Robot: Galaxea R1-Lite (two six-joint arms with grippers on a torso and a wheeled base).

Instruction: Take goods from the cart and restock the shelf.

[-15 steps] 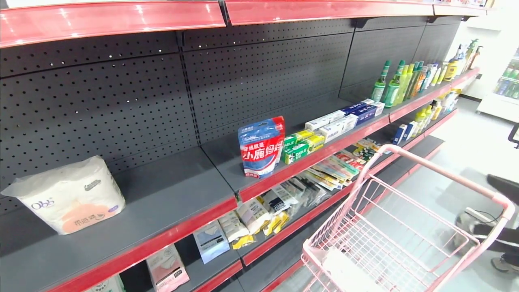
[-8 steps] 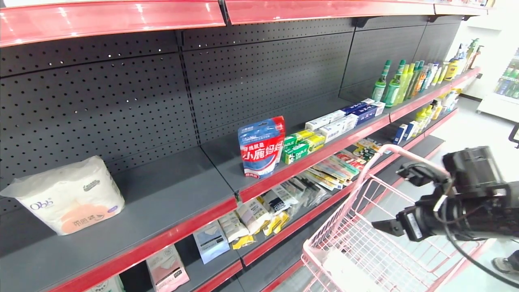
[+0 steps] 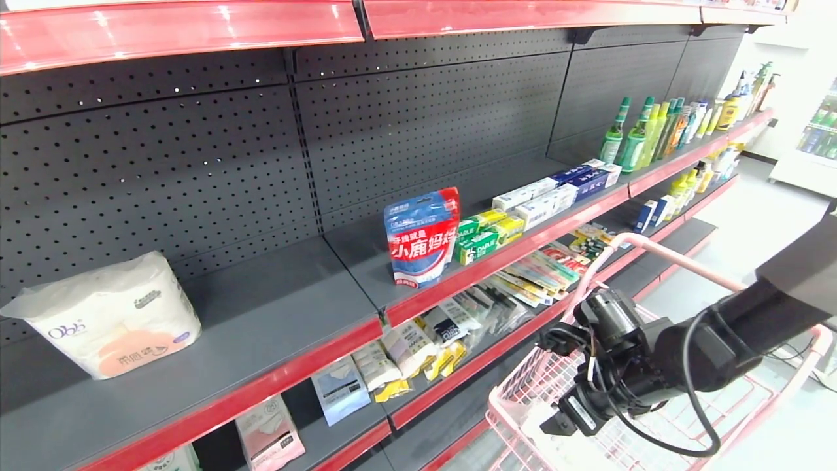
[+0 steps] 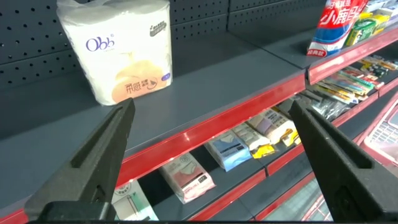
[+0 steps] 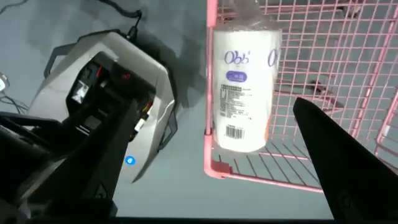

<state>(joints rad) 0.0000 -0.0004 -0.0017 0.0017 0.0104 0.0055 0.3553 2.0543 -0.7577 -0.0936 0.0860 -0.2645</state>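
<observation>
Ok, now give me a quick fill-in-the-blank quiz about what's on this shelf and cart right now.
The right claw hangs over the ____ cart.
On the shelf, the white pack sits to the robot's ____ of the blue pouch.
The left claw, facing the shelf, is ____.
Missing words: pink; left; open.

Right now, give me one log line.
right tool: open, above tissue pack in cart | left tool: open, facing shelf | grasp: none yet
</observation>
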